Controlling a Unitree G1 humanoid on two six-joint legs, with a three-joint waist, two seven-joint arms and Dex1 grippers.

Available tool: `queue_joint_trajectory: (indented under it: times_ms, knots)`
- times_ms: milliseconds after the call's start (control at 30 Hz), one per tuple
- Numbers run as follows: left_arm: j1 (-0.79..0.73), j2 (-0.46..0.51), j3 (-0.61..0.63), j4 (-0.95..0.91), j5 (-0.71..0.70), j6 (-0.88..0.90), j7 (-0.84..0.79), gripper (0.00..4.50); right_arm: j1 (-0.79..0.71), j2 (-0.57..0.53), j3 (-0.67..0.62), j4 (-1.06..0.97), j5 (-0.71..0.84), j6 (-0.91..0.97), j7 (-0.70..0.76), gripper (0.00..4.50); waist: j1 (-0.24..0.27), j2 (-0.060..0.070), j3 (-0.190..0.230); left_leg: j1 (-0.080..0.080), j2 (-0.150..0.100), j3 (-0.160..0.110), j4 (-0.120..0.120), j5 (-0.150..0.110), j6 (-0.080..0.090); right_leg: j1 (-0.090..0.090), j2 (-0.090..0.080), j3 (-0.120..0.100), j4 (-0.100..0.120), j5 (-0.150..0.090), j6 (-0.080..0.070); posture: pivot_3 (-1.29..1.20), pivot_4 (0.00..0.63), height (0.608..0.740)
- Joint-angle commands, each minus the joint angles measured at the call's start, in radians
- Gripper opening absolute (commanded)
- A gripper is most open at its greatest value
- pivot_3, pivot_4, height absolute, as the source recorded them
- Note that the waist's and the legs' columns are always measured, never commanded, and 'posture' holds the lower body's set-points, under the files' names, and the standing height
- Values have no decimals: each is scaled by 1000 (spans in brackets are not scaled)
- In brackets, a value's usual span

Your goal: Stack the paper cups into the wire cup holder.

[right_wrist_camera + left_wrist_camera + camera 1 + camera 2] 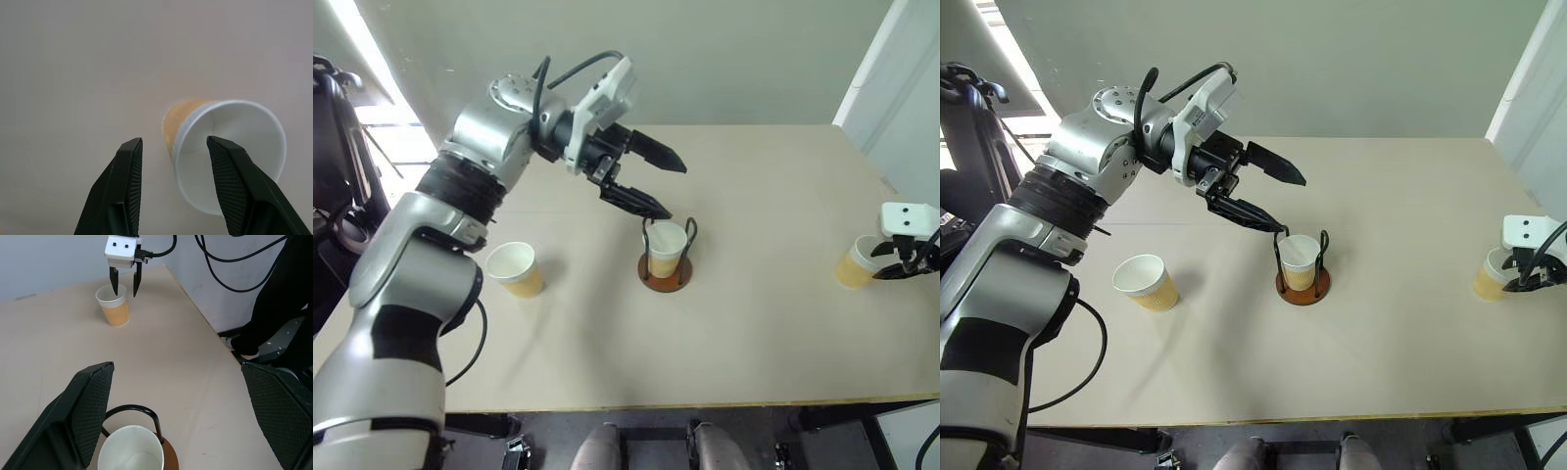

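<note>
The wire cup holder (666,281) stands mid-table on its rust-brown base, with one paper cup (667,248) upright between its black loops. My left gripper (674,190) hangs open just above and to the left of it, nothing between its fingers. In the left wrist view the holder (133,409) and its cup (131,453) lie below that gripper (177,368). A second paper cup (515,268) stands at the left. A third cup (857,263) stands at the far right, under my open right gripper (174,142). One finger (234,181) hangs over its mouth, the other beside its wall.
The table's front edge (705,401) runs close to me and its right edge (205,320) lies just past the far-right cup. Dark cables and a dark shape (279,308) hang beyond the front edge. Black equipment (333,147) stands off the left side.
</note>
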Motion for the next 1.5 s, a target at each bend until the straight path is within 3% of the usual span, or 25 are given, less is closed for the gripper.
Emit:
queue_joint_trajectory:
  times_ms: [33, 400, 767, 867, 1000, 1233, 1500]
  knots:
    - [-7, 2, 43, -19, -9, 1, -33, 4467, -13, -5, 4, 17, -22, -27, -32, 2102, 0, 0, 0, 0, 0, 0, 0, 0, 0, 0, 0, 0, 0, 0, 0, 0, 150, 740]
    - [71, 0, 124, -54, -4, 35, -33, 4467, -34, 65, 33, 66, -58, -60, -81, 2102, -2, 1, 0, 1, 0, 0, -1, 0, 0, 0, 0, 0, 0, 0, 0, 0, 150, 740]
    - [149, 108, 22, -167, -31, -57, -33, 4467, -53, 77, 40, 86, -74, -71, -82, 2102, -1, 1, 0, 1, 0, 0, -2, -1, 0, 0, 0, 0, -1, 0, -1, 0, 150, 740]
    - [154, 121, 5, -170, -36, -72, -33, 4500, -55, 75, 48, 91, -84, -76, -83, 1500, -2, 1, 0, 1, 0, 0, -2, -1, 0, 0, 0, 0, -1, 0, -1, 0, 150, 740]
    - [154, 124, 9, -136, -31, -114, -33, 4500, -51, 70, 54, 91, -91, -81, -75, 67, -3, 1, 0, 1, 0, 0, -2, -1, -1, 0, 0, 0, -1, 0, -1, 0, 150, 740]
    - [151, 142, 18, -79, -15, -133, -33, 4500, -28, 56, 67, 77, -97, -107, -71, 29, -3, 1, 0, 1, 0, 0, -3, -2, -1, 0, 0, 0, -1, 0, -1, 0, 150, 740]
    - [166, 153, 20, 11, 25, -165, -33, 4500, -107, 75, 40, -48, -59, -117, -30, 29, -7, 2, 1, 1, 0, -1, -4, -2, -1, -2, 0, 0, -1, 0, -2, 0, 150, 740]
